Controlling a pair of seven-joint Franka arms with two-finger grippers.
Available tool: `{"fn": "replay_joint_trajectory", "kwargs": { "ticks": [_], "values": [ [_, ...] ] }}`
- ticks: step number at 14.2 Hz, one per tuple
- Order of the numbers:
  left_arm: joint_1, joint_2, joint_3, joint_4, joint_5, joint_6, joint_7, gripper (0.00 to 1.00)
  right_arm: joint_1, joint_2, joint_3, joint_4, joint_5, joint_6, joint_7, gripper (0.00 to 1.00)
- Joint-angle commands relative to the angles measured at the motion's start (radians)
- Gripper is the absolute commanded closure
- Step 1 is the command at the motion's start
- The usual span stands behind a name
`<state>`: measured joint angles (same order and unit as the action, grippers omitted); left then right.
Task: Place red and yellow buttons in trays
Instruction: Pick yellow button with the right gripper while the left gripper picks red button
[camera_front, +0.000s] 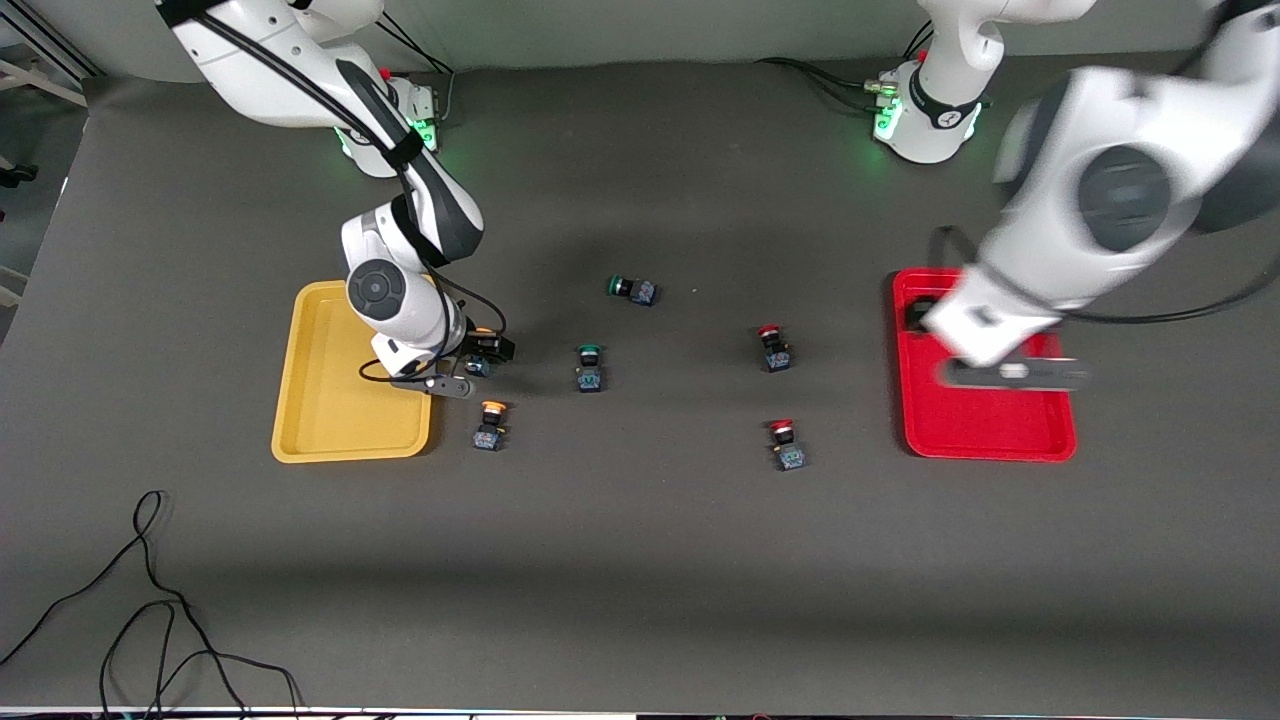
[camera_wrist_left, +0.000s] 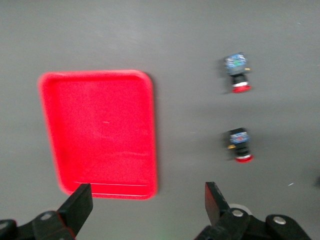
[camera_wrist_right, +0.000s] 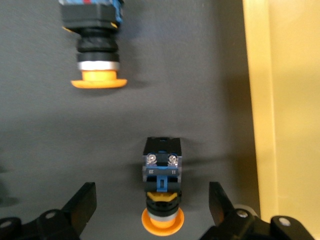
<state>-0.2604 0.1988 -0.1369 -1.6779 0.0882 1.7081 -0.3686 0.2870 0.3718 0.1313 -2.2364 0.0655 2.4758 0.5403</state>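
The right claw (camera_front: 478, 362) sits low over the table (camera_front: 640, 560), just beside the yellow tray (camera_front: 350, 440) on the side toward the left arm's end. Its fingers (camera_wrist_right: 82, 202) are spread wide with nothing gripped — a yellow-capped button (camera_wrist_right: 162, 192) lies on its side between them, clear of both pads, its orange-yellow cap pointing back toward the wrist. In the front view that same button (camera_front: 478, 366) shows only partly under the claw. The second yellow-capped button (camera_front: 489, 424) lies on the table just past the fingertips, nearer the front camera than the first; the right wrist view shows it as (camera_wrist_right: 96, 47), cap facing the claw. The yellow tray's rim (camera_wrist_right: 257, 100) runs alongside one finger.

The left claw (camera_front: 1010, 372) hangs over the red tray (camera_front: 985, 435). Its fingers (camera_wrist_left: 77, 207) are also wide apart and hold nothing. In the left wrist view the red tray (camera_wrist_left: 100, 130) lies under the claw, and two red-capped buttons (camera_wrist_left: 237, 72) (camera_wrist_left: 240, 145) lie on the table off to one side, well apart from the tray. In the front view these two, (camera_front: 773, 349) and (camera_front: 786, 444), lie between the red tray and the middle of the table.

Two green-capped switches (camera_front: 632, 289) (camera_front: 589, 368) lie near the table's middle.
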Motion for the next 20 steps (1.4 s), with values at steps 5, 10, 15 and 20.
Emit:
{"fn": "replay_joint_trajectory", "kwargs": {
  "ticks": [5, 10, 15, 20],
  "values": [
    [-0.169, 0.053, 0.01, -0.296, -0.07, 0.391, -0.197, 0.01, -0.022, 0.012, 0.008, 0.007, -0.007, 0.011, 0.026, 0.89],
    [-0.195, 0.186, -0.004, -0.384, -0.073, 0.648, -0.28, 0.08, -0.052, -0.034, 0.002, 0.021, -0.009, -0.039, 0.015, 1.0],
    [-0.2, 0.283, -0.009, -0.422, -0.073, 0.806, -0.316, 0.26, -0.112, -0.191, -0.085, 0.044, -0.009, -0.267, -0.173, 1.0],
    [-0.195, 0.248, -0.015, -0.456, -0.073, 0.811, -0.374, 1.0, -0.114, -0.157, -0.232, -0.077, -0.007, -0.16, -0.349, 0.1]
  ]
}}
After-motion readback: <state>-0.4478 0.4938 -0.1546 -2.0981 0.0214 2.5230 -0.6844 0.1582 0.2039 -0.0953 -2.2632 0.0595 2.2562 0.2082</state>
